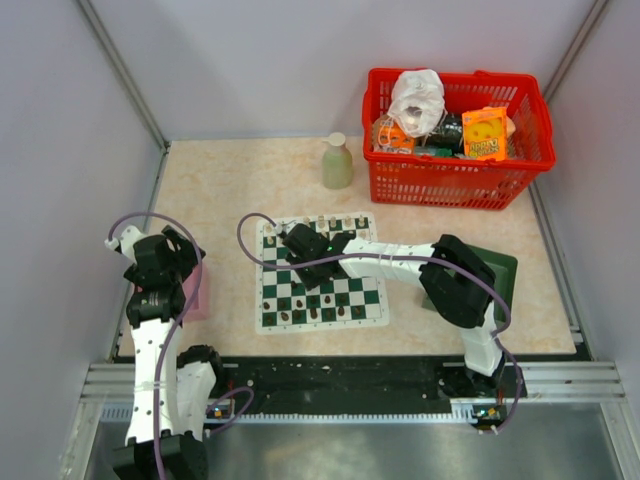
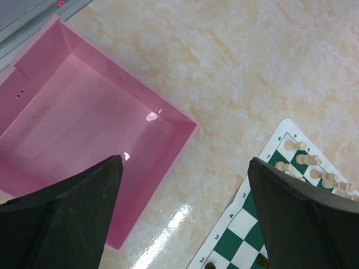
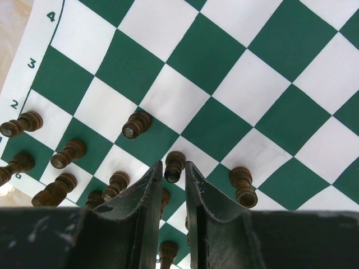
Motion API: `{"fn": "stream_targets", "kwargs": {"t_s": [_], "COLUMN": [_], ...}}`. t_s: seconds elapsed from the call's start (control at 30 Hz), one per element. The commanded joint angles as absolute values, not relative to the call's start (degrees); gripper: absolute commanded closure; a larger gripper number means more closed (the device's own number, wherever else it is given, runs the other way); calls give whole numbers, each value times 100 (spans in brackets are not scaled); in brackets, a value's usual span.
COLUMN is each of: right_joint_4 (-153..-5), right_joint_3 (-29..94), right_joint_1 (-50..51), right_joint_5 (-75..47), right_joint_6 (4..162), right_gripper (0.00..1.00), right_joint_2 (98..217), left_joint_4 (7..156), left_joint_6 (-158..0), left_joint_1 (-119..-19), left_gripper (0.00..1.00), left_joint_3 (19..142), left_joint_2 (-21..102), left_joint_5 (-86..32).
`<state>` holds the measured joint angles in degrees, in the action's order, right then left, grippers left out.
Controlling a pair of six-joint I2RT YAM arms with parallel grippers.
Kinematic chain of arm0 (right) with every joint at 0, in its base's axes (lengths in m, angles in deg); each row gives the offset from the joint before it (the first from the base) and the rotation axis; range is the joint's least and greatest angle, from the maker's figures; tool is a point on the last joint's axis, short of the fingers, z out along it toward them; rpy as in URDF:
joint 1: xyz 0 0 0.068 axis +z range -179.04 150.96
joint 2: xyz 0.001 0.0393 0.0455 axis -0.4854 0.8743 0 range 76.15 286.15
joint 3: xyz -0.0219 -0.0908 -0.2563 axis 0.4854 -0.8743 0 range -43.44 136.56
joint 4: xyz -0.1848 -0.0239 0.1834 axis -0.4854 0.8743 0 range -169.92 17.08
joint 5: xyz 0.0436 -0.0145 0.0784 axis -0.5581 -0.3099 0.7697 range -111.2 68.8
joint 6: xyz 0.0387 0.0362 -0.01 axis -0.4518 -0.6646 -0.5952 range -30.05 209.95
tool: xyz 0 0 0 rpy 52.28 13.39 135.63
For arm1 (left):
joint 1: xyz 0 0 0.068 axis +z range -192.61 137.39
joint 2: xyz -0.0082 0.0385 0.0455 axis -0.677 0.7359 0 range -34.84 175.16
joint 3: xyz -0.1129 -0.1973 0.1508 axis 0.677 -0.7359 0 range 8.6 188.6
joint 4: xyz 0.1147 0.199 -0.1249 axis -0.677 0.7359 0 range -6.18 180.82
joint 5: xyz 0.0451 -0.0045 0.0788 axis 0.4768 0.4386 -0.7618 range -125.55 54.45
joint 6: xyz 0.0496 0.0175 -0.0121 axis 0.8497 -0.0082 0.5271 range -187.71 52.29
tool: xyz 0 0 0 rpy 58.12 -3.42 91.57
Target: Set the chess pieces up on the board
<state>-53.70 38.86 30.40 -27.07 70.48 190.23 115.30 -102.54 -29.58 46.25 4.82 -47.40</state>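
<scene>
- The beige marbled table point(image 1: 220, 190) filled the middle of the overhead view, and the thin green-and-white checked board point(image 1: 352, 292) lay at its centre.
- A shallow pink plastic tray point(image 2: 84, 123) took up the upper left of the left wrist view. No pieces showed in it.
- The left gripper point(image 2: 185, 162) hung over that tray's corner with its 2 black fingers spread wide and nothing between them.
- The right gripper point(image 3: 174, 168) stood low at the bottom centre of its wrist view. Its fingers were drawn narrow on either side of 1 small dark brown pawn point(image 3: 175, 161); I could not tell whether they were actually pressing it.
- More dark brown pieces point(image 3: 67, 152) crowded the lower left of that view by the numbered edge, some leaning.
- Pale cream pieces point(image 2: 303, 159) lined the board's far edge.
- Judged step: handling 1 dark pawn in its row.
- The next move probably called for a straight, slow lift, since neighbouring pieces stood just beside the fingers.
</scene>
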Motion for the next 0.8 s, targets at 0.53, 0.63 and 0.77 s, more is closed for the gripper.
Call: {"fn": "stream_targets", "kwargs": {"t_s": [0.53,0.63,0.77], "right_joint_4": [-5416,-5425,-5416], "right_joint_3": [4190,4190,4181], "right_joint_1": [3011,3020,3020], "right_joint_5": [-2709,-2744,-2797], "right_joint_6": [7131,7131,7140], "right_gripper": [75,78,85], "right_joint_2": [19173,19137,18988], "left_joint_4": [11370,11379,11379], "left_joint_6": [-10243,-10251,-10243], "left_joint_1": [-2925,-2925,-2925], "left_gripper": [1,1,1], "left_joint_3": [4727,4745,4745], "left_joint_2": [524,533,515], "left_joint_5": [-4811,-4811,-4820]}}
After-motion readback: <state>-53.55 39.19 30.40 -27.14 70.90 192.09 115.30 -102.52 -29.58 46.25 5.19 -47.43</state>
